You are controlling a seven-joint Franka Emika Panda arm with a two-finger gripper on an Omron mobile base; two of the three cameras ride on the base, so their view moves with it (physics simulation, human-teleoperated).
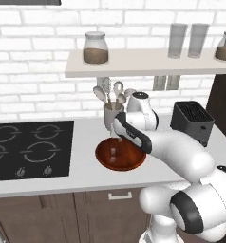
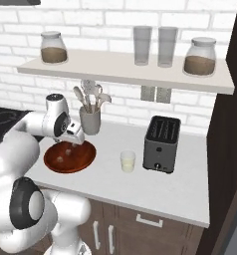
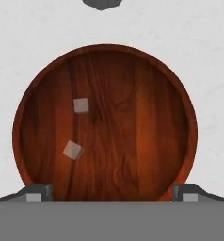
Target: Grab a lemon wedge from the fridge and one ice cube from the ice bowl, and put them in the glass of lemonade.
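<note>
The ice bowl (image 3: 142, 122) is a round reddish-brown wooden dish on the white counter, also seen as the ice bowl (image 1: 134, 159) and the ice bowl (image 2: 84, 157). Two pale ice cubes lie in its left half: one ice cube (image 3: 81, 105) and a second cube (image 3: 73, 150). My gripper (image 3: 112, 192) hangs straight above the bowl, open, jaws wide apart with nothing between them. It appears as the gripper (image 1: 116, 136) and the gripper (image 2: 71, 142). The glass of lemonade (image 2: 127, 161) stands right of the bowl, beside the toaster. The lemon wedge and the fridge are out of view.
A grey utensil cup (image 2: 89, 120) stands just behind the bowl. The black toaster (image 2: 161, 142) sits to the right and the black cooktop (image 1: 32, 147) to the left. Above, a shelf (image 2: 125, 69) carries jars and two tall glasses.
</note>
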